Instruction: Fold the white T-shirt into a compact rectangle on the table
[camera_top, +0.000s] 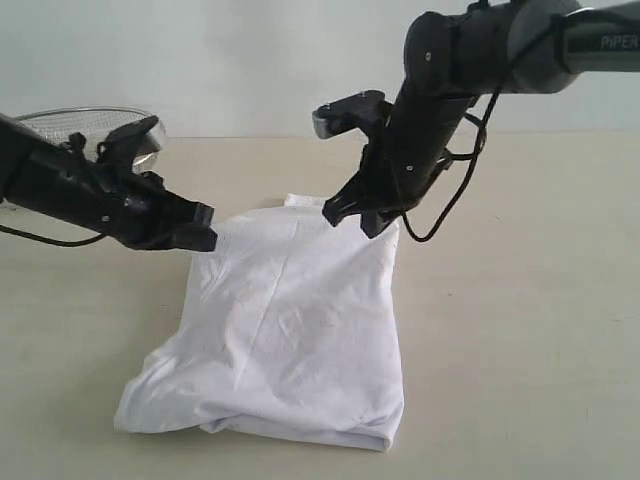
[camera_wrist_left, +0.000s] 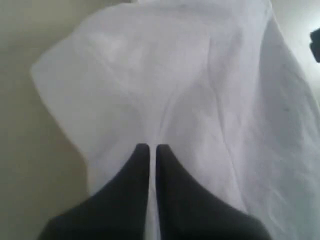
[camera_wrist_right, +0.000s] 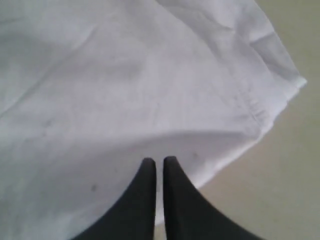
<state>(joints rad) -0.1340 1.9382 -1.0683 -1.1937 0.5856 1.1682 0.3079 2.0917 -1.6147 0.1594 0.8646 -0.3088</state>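
The white T-shirt (camera_top: 285, 330) lies on the table (camera_top: 530, 330), its near end folded. My left gripper (camera_top: 203, 228) is shut and empty above the shirt's far left corner. My right gripper (camera_top: 352, 215) is shut and empty above the shirt's far right part. In the left wrist view the black fingertips (camera_wrist_left: 142, 150) nearly touch, with white T-shirt (camera_wrist_left: 200, 80) cloth under them. In the right wrist view my right gripper (camera_wrist_right: 159, 161) is shut above the white T-shirt (camera_wrist_right: 125, 90) near its hemmed edge. No red lettering or tag shows.
A round silver wire-mesh basket (camera_top: 70, 125) stands at the back left, behind my left arm. A black cable (camera_top: 450, 200) loops down from my right arm. Bare tabletop (camera_wrist_right: 280, 180) lies beside the shirt on the right.
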